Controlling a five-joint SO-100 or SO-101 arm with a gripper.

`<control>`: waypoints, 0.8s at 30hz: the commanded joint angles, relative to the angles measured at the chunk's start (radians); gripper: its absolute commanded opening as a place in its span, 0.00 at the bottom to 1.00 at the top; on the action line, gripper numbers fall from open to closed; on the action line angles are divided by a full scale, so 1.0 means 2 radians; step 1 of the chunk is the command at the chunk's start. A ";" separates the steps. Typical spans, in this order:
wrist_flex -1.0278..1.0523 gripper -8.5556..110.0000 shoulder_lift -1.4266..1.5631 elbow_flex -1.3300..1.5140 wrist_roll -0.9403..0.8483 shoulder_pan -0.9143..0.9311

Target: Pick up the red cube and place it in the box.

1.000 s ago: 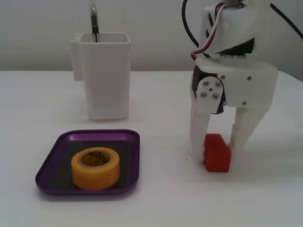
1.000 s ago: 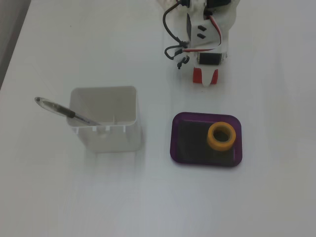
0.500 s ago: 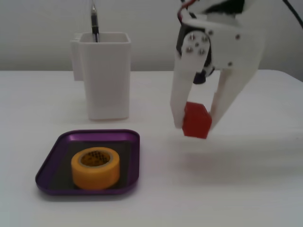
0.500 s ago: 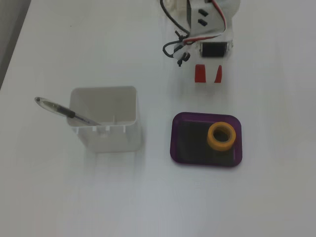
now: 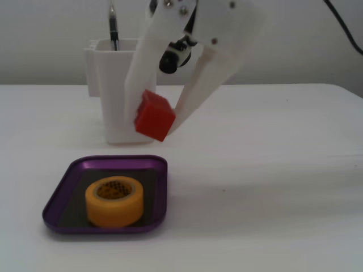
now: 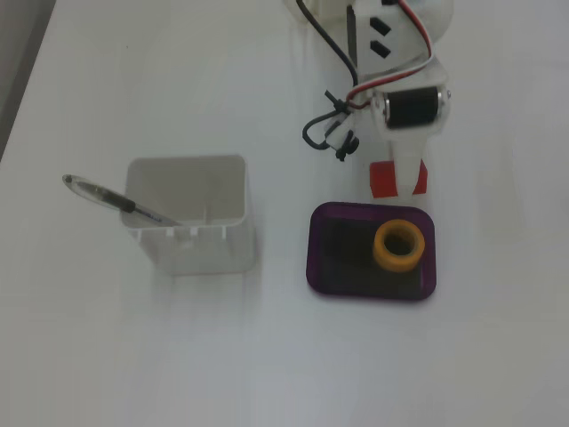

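Observation:
My white gripper is shut on the red cube and holds it in the air, above and just behind the far edge of the purple box. In a fixed view from above the red cube shows under my gripper, just beyond the box's rim. The box is a shallow glossy purple tray with a dark floor. A yellow tape roll stands inside it, toward one side, and shows as well in the view from above.
A tall white square container stands behind the box with a pen leaning in it. My arm's motor and cables hang over the table. The white table's edge shows at the far left.

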 commanded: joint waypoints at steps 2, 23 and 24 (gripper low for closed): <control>-0.010 0.07 -0.047 -0.066 -0.003 0.038; -0.008 0.07 -0.146 -0.124 -0.003 0.071; -0.007 0.07 -0.146 -0.124 -0.003 0.071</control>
